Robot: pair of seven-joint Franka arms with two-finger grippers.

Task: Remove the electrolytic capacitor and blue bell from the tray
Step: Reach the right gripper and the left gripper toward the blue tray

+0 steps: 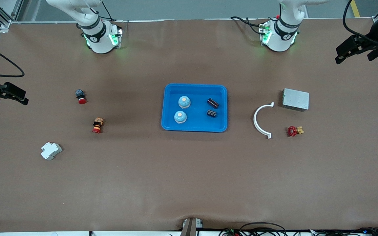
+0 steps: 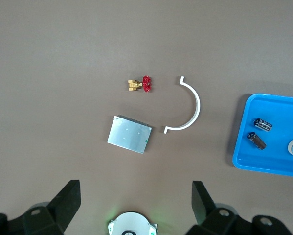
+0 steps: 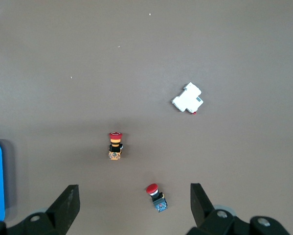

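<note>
white breaker point(image 1: 51, 150) lower frame, loose | tray point(image 1: 172, 124) centre: two bells, two capacitors (untouched) | left gripper point(image 1: 353, 49), right gripper point(image 1: 10, 93) parked at frame edges, fingers apart, waiting

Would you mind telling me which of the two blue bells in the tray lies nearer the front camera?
The bell beside the tray's front rim; the other bell sits farther back.

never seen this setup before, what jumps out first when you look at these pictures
The bright-blue tray at the middle of the table grabs the eye, holding two pale-blue bells and two dark capacitors. Next is the white half-ring toward the left arm's end, beside a grey metal box and a red-handled valve. Both grippers, left and right, wait open, high over the table's ends.
</note>
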